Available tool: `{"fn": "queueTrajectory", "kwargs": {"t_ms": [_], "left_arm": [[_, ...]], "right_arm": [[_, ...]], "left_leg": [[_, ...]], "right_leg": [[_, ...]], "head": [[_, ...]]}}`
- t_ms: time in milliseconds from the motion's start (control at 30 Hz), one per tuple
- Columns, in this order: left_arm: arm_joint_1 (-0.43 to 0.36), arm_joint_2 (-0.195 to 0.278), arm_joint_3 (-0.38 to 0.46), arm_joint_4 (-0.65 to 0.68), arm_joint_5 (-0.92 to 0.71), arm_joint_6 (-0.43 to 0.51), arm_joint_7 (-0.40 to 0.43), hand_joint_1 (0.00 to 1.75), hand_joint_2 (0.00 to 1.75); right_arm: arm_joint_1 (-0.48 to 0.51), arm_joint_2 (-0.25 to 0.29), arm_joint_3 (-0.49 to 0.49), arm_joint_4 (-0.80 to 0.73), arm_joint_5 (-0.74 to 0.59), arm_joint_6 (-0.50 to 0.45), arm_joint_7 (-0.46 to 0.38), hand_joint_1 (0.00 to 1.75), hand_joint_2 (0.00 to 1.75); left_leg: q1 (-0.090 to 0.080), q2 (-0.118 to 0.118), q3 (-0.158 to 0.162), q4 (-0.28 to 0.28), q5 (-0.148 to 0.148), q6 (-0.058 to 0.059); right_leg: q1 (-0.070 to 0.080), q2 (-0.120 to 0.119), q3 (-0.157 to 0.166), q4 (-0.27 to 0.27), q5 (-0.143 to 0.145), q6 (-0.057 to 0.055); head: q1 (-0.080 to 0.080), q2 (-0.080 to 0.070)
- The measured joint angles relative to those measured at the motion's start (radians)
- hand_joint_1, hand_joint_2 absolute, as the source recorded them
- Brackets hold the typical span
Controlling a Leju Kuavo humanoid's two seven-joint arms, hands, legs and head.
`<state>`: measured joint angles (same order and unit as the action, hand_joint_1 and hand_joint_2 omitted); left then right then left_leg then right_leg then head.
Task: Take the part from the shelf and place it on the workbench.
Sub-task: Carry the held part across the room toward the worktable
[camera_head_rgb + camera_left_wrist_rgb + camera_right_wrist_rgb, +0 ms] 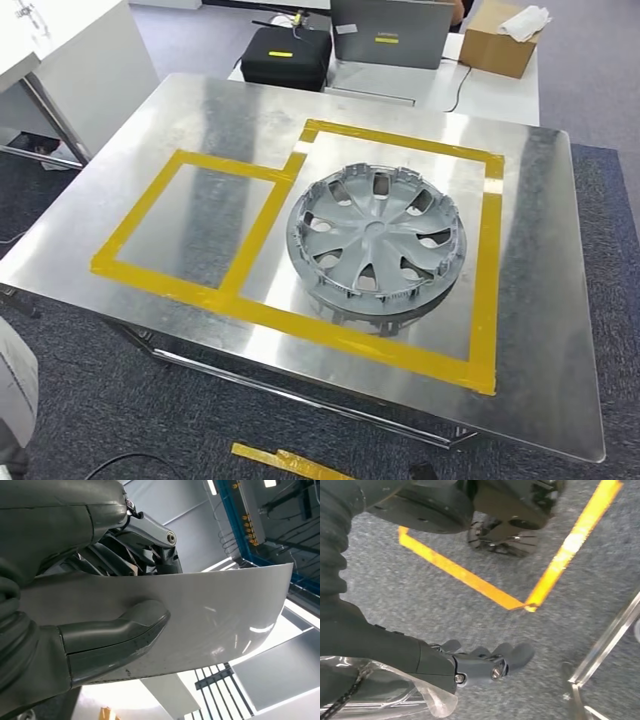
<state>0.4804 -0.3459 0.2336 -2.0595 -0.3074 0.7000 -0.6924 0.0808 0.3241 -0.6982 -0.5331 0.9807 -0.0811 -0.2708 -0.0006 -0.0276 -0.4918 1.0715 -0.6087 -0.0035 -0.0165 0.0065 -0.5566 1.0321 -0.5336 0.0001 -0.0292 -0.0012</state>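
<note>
Grey sheet-metal panel (211, 615), thin, slick, probably light (edges best), sits pinched between the left hand's (113, 605) thumb and fingers (113, 560); the right hand (471, 665) hangs with fingers straight, holding nothing.

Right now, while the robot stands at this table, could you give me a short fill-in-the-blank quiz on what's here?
1. The grey wheel cover lies inside the larger outline of ____ tape on the metal workbench.
2. The left hand holds a curved ____ panel.
3. The right hand hangs above grey ____.

Missing words: yellow; grey; carpet
</note>
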Motion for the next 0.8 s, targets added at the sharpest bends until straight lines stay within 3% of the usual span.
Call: {"fn": "queueTrajectory", "kwargs": {"t_ms": [33,100,133,167,200,267,300,400,467,500,533,600,633,667,733,800], "left_arm": [[-0.001,0.0,0.0,0.0,0.0,0.0,0.0,1.75,1.75],[-0.001,0.0,0.0,0.0,0.0,0.0,0.0,1.75,1.75],[0.0,0.0,0.0,0.0,0.0,0.0,0.0,1.75,1.75],[0.001,0.0,0.001,0.0,0.0,0.0,0.0,1.75,1.75],[0.002,0.001,0.001,0.0,0.0,0.0,0.0,1.75,1.75],[0.002,0.001,0.001,0.0,0.003,-0.001,0.0,1.75,1.75],[0.002,0.001,0.0,0.0,0.004,-0.001,0.0,1.75,1.75],[0.004,0.002,-0.001,0.0,0.006,-0.003,0.0,1.75,1.75],[0.002,0.003,-0.004,0.0,0.004,-0.006,0.0,1.75,1.75],[0.001,0.004,-0.005,0.001,0.002,-0.009,0.0,1.75,1.75],[-0.001,0.004,-0.006,0.002,0.0,-0.014,0.0,1.75,1.75],[-0.003,0.003,-0.006,0.005,-0.009,-0.029,0.0,1.75,1.75],[-0.004,0.002,-0.006,0.008,-0.014,-0.037,0.0,1.75,1.75],[-0.004,0.001,-0.005,0.011,-0.019,-0.044,0.0,1.75,1.75],[-0.004,0.0,-0.003,0.015,-0.027,-0.053,0.0,1.75,1.75],[-0.005,0.0,-0.002,0.017,-0.03,-0.056,0.0,1.75,1.75]], "right_arm": [[0.001,0.0,0.0,0.0,0.0,0.0,0.0,0.0,1.75],[0.002,0.0,-0.001,-0.001,0.0,0.0,0.0,0.0,1.75],[0.002,0.0,-0.001,-0.001,-0.001,0.0,0.0,0.0,1.75],[0.002,0.0,-0.001,-0.001,-0.001,0.0,0.0,0.0,1.75],[0.003,0.0,-0.001,-0.001,-0.001,0.0,0.0,0.0,1.75],[0.003,0.0,-0.001,0.0,-0.002,0.002,0.001,0.0,1.75],[0.004,0.0,-0.001,0.0,-0.004,0.004,0.001,0.0,1.75],[0.004,0.001,-0.002,0.001,-0.02,0.016,0.005,0.0,1.75],[0.004,0.0,-0.004,0.002,-0.03,0.02,0.007,0.0,1.75],[0.003,0.0,-0.004,0.002,-0.034,0.019,0.007,0.0,1.75],[0.003,-0.001,-0.004,0.002,-0.037,0.017,0.007,0.0,1.75],[0.004,-0.001,-0.008,0.002,-0.045,0.013,0.008,0.0,1.75],[0.005,-0.001,-0.011,0.002,-0.048,0.011,0.009,0.0,1.75],[0.005,-0.001,-0.014,0.002,-0.05,0.009,0.01,0.0,1.75],[0.006,-0.002,-0.018,0.002,-0.053,0.007,0.01,0.0,1.75],[0.006,-0.002,-0.02,0.002,-0.054,0.006,0.01,0.0,1.75]], "left_leg": [[0.002,0.01,-0.036,0.063,-0.015,-0.006],[0.006,0.018,-0.138,0.206,-0.038,-0.015],[0.008,0.019,-0.179,0.244,-0.026,-0.016],[0.008,0.019,-0.204,0.246,0.007,-0.015],[0.008,0.019,-0.212,0.211,0.061,-0.013],[0.004,0.017,-0.2,0.115,0.16,-0.003],[0.001,0.016,-0.192,0.08,0.183,0.002],[-0.006,0.015,-0.184,0.047,0.173,0.017],[-0.002,0.017,-0.158,0.005,0.155,0.028],[0.001,0.019,-0.141,-0.017,0.147,0.033],[0.003,0.023,-0.124,-0.035,0.139,0.037],[0.002,0.032,-0.105,-0.041,0.128,0.041],[0.001,0.036,-0.095,-0.042,0.119,0.042],[0.001,0.041,-0.083,-0.042,0.11,0.042],[0.002,0.051,-0.054,-0.042,0.091,0.04],[0.002,0.056,-0.038,-0.042,0.081,0.038]], "right_leg": [[0.0,-0.003,0.015,-0.004,-0.01,-0.003],[-0.001,-0.007,0.046,-0.009,-0.034,-0.005],[-0.001,-0.008,0.062,-0.009,-0.047,-0.005],[-0.001,-0.008,0.078,-0.009,-0.061,-0.004],[-0.001,-0.007,0.097,-0.01,-0.075,-0.003],[-0.002,-0.006,0.128,-0.012,-0.104,0.003],[-0.003,-0.004,0.137,-0.014,-0.113,0.009],[-0.005,0.0,0.146,-0.035,-0.118,0.028],[-0.004,-0.001,0.15,-0.04,-0.128,0.036],[-0.003,-0.001,0.136,-0.014,-0.14,0.037],[-0.002,-0.001,0.102,0.039,-0.158,0.037],[0.001,-0.001,0.004,0.176,-0.187,0.033],[0.002,-0.001,-0.039,0.222,-0.182,0.034],[0.002,-0.001,-0.066,0.233,-0.156,0.035],[0.002,-0.009,-0.072,0.169,-0.063,0.039],[0.001,-0.016,-0.058,0.11,-0.005,0.041]], "head": [[-0.001,0.0],[-0.002,0.0],[-0.002,0.0],[-0.002,0.0],[-0.002,0.0],[-0.001,0.0],[-0.001,0.0],[-0.001,0.0],[0.003,0.0],[0.005,0.0],[0.008,0.0],[0.01,0.0],[0.01,0.0],[0.01,0.0],[0.01,0.0],[0.01,0.0]]}}
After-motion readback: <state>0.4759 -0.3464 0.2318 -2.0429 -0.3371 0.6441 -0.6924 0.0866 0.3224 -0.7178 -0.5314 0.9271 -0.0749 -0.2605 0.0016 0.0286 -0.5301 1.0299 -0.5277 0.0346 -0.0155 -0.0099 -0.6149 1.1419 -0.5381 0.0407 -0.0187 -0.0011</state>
